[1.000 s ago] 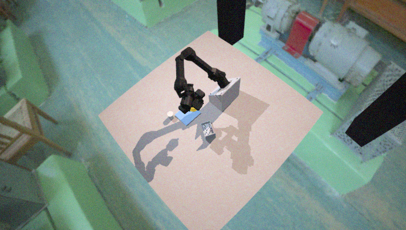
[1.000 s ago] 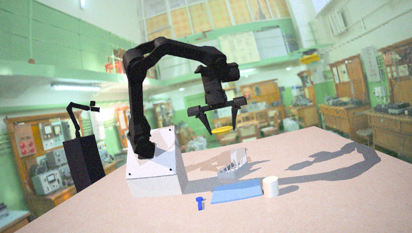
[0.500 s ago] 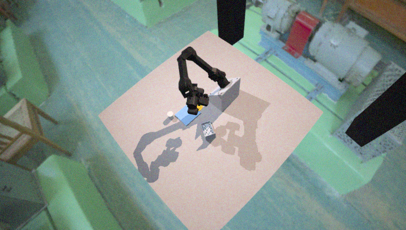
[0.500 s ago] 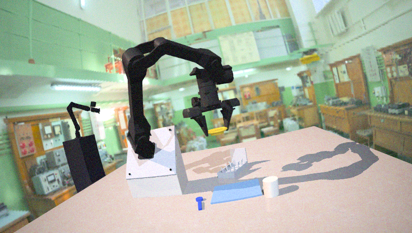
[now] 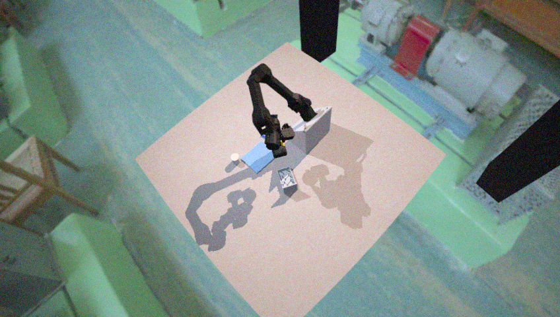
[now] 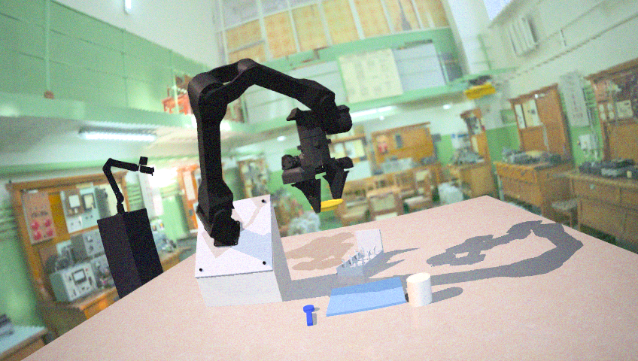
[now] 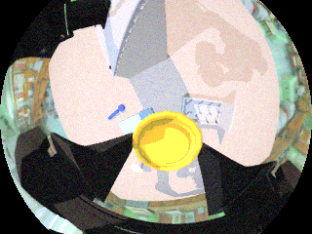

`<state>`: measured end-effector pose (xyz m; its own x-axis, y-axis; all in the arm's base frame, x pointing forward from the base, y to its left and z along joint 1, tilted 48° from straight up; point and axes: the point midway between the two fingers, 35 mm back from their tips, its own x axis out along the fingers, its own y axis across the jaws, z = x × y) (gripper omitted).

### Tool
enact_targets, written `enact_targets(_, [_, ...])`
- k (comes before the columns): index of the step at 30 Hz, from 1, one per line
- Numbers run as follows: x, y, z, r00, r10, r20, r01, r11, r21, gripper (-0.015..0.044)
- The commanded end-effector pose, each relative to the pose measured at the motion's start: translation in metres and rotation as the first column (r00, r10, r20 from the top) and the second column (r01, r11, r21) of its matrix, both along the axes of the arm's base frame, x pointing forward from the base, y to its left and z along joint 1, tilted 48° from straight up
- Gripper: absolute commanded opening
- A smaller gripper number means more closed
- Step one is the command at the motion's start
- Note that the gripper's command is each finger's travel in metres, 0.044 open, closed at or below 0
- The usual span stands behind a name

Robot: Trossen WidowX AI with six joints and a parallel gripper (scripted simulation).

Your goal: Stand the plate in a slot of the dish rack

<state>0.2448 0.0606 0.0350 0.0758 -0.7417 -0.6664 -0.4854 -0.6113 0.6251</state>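
The yellow round plate (image 6: 330, 205) (image 7: 168, 141) is held high above the table, lying nearly flat; only a sliver shows in the top view. My gripper (image 6: 328, 204) (image 7: 167, 141) is shut on the plate, with one finger at each side of its rim. The grey-white dish rack (image 5: 294, 178) (image 6: 351, 271) (image 7: 227, 115) stands on the table, with thin rails and a taller wall at one end. Its slots hold no plate. The plate is above and to one side of the rack, not touching it. The exact rail gaps are too small to tell.
A blue sloped slab (image 5: 257, 156) (image 6: 366, 297) lies near the rack. A white cylinder (image 5: 234, 156) (image 6: 419, 289) stands beside the slab. A small blue pin-like object (image 6: 309, 315) (image 7: 117, 111) lies on the table. The arm stands on a white box (image 6: 241, 286) (image 5: 318, 131).
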Motion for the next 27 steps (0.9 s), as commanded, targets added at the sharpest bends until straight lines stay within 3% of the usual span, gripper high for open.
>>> enact_targets(1, [-0.004,0.001,-0.002,0.998,0.039,-0.05,-0.039,0.999,-0.002,0.0])
enact_targets(14, [-0.011,-0.018,-0.033,0.986,-0.143,-0.09,0.156,0.974,0.164,0.0])
enact_targets(27, [-0.018,-0.035,-0.069,0.927,-0.345,-0.15,0.376,0.841,0.388,0.0])
